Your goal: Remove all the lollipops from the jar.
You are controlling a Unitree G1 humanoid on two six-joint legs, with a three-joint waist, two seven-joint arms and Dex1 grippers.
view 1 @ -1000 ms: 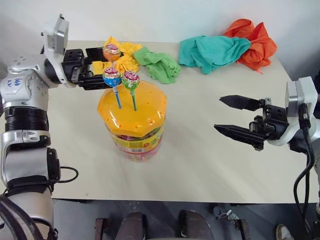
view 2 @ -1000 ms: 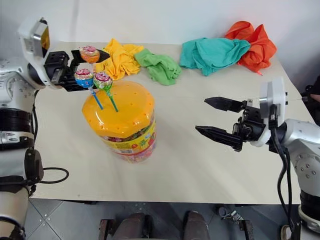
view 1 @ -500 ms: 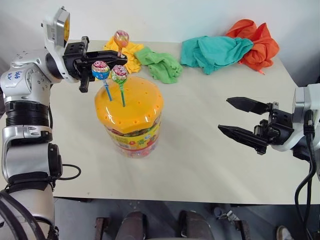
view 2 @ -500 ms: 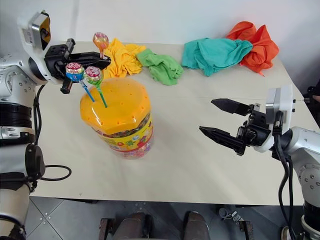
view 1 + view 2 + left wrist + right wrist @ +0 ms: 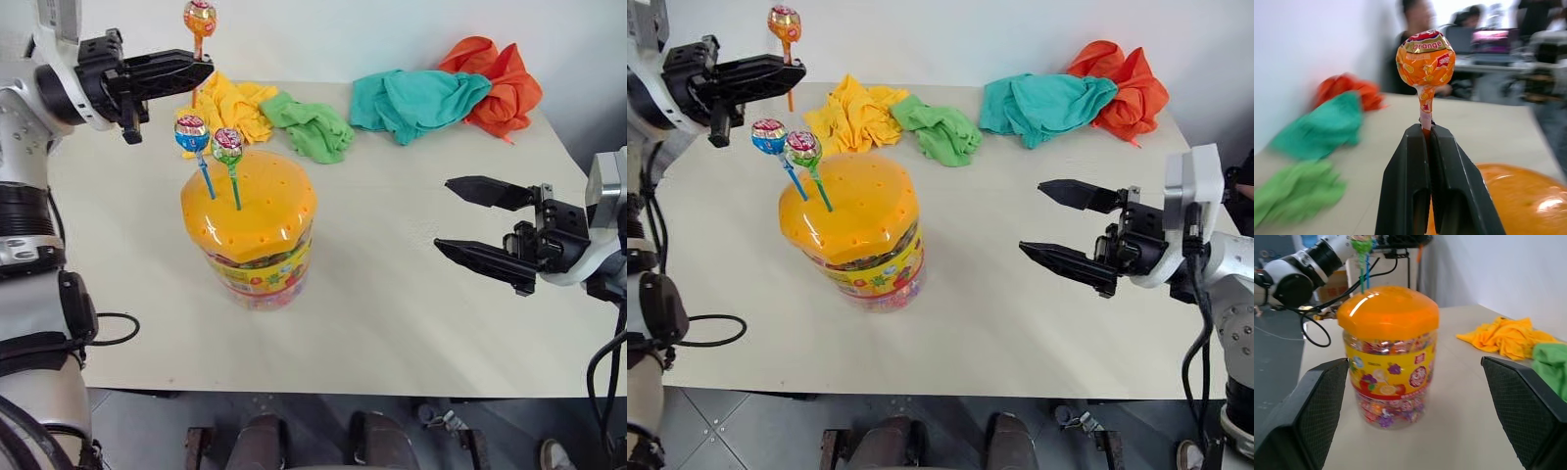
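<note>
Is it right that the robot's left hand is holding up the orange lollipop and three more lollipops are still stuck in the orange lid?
Not quite. Only two lollipops are still stuck in the jar's orange lid, not three: one on a blue stick, one on a green stick. The left eye view shows this. The rest is right: the left gripper is shut on the orange lollipop, holding it up above the jar.

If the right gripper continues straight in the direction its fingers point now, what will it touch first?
Most likely the jar: the right gripper stands open with its fingers aimed at the jar's side, and the table between them looks free, though depth is hard to judge.
</note>
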